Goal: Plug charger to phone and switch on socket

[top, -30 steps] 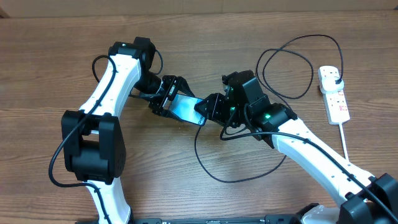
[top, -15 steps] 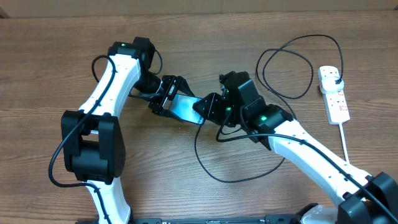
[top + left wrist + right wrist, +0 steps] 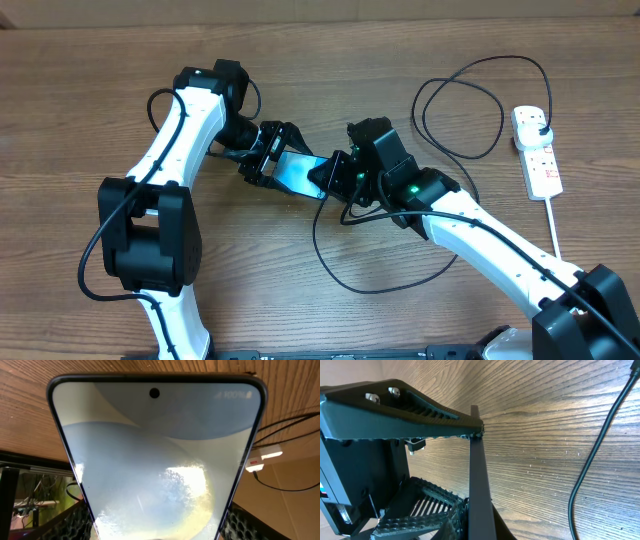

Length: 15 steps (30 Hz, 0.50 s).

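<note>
Charger (image 3: 316, 230) is the awkward part here: a thin, limp black cable that weighs next to nothing and flops where it likes, stiff only at its small connector tip. Its slack loops across the table (image 3: 80, 100) between your arms and runs up to the socket (image 3: 538, 160) near the right edge.

Your right gripper (image 3: 330, 178) is pinched almost closed on the near end of the phone (image 3: 297, 172). It grips a thin dark strip that I judge to be the phone's edge. Close behind the tip is the place to hold the cable, since a grip farther back would let the tip droop and wander off the port.

The phone itself is rigid, glassy and slick, so it is likely to slip or scratch. Your left gripper (image 3: 272, 160) clamps it across its long sides, jaws set wide, apparently at a tilt. Push gently and straight along the phone's length.
</note>
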Tool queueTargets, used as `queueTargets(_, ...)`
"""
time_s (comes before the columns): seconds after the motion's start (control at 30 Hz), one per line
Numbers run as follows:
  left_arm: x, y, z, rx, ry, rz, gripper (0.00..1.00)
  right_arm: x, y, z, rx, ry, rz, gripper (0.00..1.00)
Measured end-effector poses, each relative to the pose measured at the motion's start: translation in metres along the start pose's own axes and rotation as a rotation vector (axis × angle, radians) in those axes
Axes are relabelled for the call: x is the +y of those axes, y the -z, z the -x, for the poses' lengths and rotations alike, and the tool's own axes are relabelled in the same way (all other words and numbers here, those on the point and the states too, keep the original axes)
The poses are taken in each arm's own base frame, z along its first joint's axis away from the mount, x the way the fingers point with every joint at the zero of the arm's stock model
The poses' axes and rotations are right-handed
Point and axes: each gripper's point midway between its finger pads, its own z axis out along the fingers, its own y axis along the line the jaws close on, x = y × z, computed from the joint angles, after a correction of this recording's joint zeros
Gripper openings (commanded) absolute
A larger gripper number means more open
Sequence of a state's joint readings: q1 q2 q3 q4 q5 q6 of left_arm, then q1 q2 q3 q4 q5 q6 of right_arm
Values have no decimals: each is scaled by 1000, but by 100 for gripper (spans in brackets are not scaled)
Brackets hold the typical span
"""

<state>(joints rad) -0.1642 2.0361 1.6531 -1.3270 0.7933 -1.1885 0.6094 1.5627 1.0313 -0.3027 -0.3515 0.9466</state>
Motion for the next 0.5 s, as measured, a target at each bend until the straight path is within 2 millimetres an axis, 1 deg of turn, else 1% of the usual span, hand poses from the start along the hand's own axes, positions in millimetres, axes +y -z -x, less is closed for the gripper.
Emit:
queueTargets(0.07,0,0,0,0,-1,0,77,0,0,0,0,-1,1,6)
queueTargets(0.13,-1,0,0,-1,-3,-2,89,0,0,0,-1,-4,0,4)
queueTargets(0.17,-1,0,0,-1,-1,-3,99,0,0,1,-3,-6,1,4)
queueTargets(0.4,-2,0,-2,13,10,-10,100,-4,1,4,-10,-11,-11,4)
queueTargets(0.5,-3,0,-2,15,5,-14,100,-8,4,12,-17,-30,-7,4)
